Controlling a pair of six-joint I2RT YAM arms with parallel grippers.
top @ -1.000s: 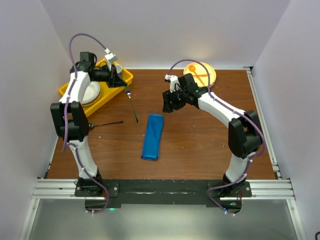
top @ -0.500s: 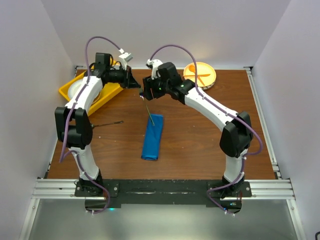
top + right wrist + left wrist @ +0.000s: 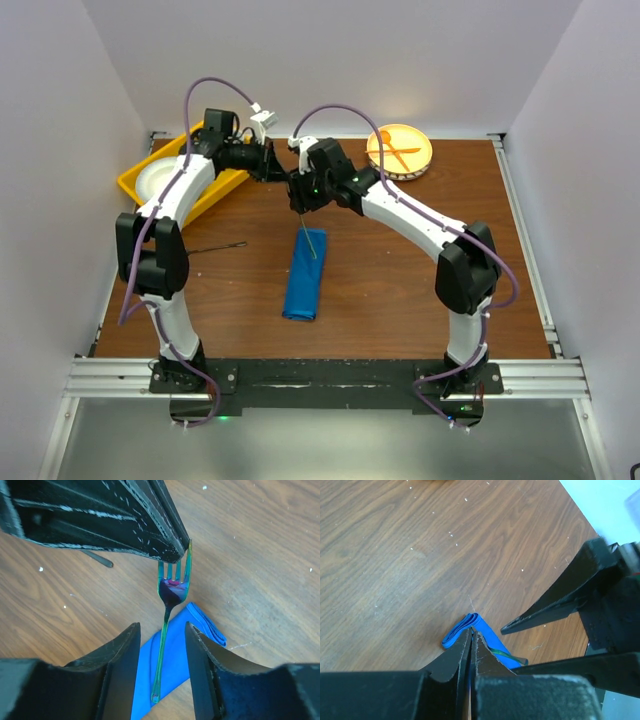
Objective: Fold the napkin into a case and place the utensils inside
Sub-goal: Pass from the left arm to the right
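Bright, even light throws soft shadows on the table (image 3: 400, 260), and the sharply focused fork (image 3: 172, 592) gleams.

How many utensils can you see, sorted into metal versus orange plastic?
Metal: 2, the fork and the spoon
Orange plastic: 2, the orange pair lying crossed
Total: 4

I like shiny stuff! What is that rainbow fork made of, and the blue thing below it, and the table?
The fork looks like polished metal: thin, mirror-shiny, with a green-purple sheen, maybe a coating. The blue case looks like soft cloth: matte, with folded layers at its end. The table looks like wood, by its brown grain, though maybe only a printed surface.
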